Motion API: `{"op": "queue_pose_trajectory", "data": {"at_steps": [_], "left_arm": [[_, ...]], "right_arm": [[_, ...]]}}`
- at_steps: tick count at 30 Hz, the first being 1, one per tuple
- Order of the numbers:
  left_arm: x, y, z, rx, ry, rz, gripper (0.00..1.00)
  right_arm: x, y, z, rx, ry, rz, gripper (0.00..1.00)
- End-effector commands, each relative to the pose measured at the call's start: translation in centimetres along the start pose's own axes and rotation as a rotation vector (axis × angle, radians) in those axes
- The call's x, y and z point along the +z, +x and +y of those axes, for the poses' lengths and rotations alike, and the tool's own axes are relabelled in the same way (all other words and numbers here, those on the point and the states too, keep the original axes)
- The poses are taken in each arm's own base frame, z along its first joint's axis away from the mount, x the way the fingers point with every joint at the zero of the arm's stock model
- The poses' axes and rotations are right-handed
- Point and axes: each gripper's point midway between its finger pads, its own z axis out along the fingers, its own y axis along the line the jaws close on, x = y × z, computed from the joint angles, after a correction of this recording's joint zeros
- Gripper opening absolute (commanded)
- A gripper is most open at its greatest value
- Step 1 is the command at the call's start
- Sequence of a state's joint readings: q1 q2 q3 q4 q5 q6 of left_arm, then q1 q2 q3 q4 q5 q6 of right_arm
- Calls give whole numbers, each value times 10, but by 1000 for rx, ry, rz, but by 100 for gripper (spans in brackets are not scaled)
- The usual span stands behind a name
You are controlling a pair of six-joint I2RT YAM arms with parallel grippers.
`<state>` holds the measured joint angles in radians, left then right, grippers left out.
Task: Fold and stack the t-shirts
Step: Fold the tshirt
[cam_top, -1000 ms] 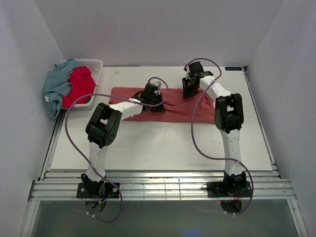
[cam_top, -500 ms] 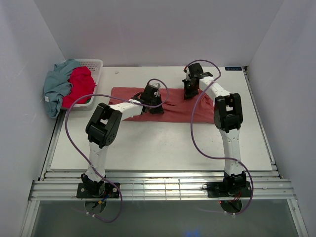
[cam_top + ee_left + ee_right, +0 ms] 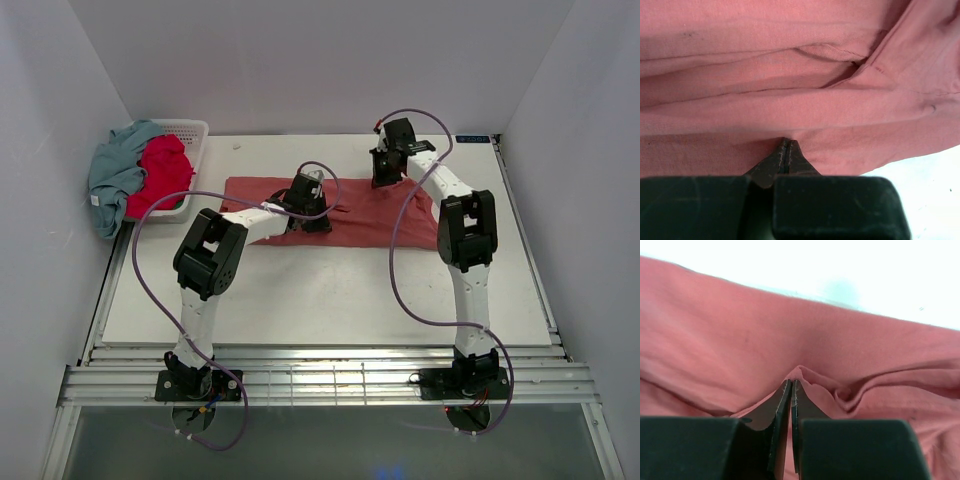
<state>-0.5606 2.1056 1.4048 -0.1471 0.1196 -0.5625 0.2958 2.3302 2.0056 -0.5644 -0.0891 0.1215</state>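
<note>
- A soft grey-blue cotton t-shirt [image 3: 112, 180] lies crumpled at the far left, draped over the left rim of a white plastic lattice basket [image 3: 194, 131] and hanging down its outer side.
- A bright crimson cotton t-shirt [image 3: 163, 170] is bunched inside that basket, touching the grey-blue one on its right side.
- The basket sits at the far left corner of the white table [image 3: 330, 300].
- A dusty salmon-red cotton t-shirt [image 3: 360, 222] is spread across the far middle of the table, long side running left to right, with creases near its centre.
- The left gripper [image 3: 312, 212] is down on the middle of the salmon-red shirt. In the left wrist view its dark fingers [image 3: 795, 161] are pressed fully together, tips meeting at [image 3: 785, 144], nipping a small ridge of the pink cloth [image 3: 790, 65]. Bare table shows at the lower right [image 3: 935, 170].
- The right gripper [image 3: 384, 182] is at the shirt's far edge, right of centre. In the right wrist view its fingers [image 3: 807, 405] are closed to a hairline gap, tips at [image 3: 791, 383], pinching a raised fold of the fabric [image 3: 715, 340]. White table lies beyond the hem [image 3: 840, 270].
</note>
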Motion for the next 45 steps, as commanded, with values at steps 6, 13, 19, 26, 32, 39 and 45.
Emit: {"op": "queue_pose_trajectory", "data": {"at_steps": [6, 13, 19, 26, 32, 39, 45], "left_arm": [[-14, -4, -7, -6, 8, -23, 0], [-16, -2, -5, -4, 2, -21, 0], [-17, 2, -2, -5, -6, -10, 0], [-17, 3, 0, -4, -9, -12, 0], [-17, -15, 7, 29, -57, -52, 0], [-37, -58, 16, 75, -144, -176, 0], [-82, -113, 33, 106, -234, -327, 1]], "right_arm": [[-48, -71, 20, -9, -54, -229, 8], [-16, -58, 30, 13, -145, -196, 8], [8, -45, 33, 9, -183, -173, 8], [7, -50, 22, -42, -127, -215, 39], [-71, -92, 18, -103, -28, -396, 44], [-113, -44, 16, -58, 37, -311, 44], [-93, 26, -5, -27, 157, -158, 42]]}}
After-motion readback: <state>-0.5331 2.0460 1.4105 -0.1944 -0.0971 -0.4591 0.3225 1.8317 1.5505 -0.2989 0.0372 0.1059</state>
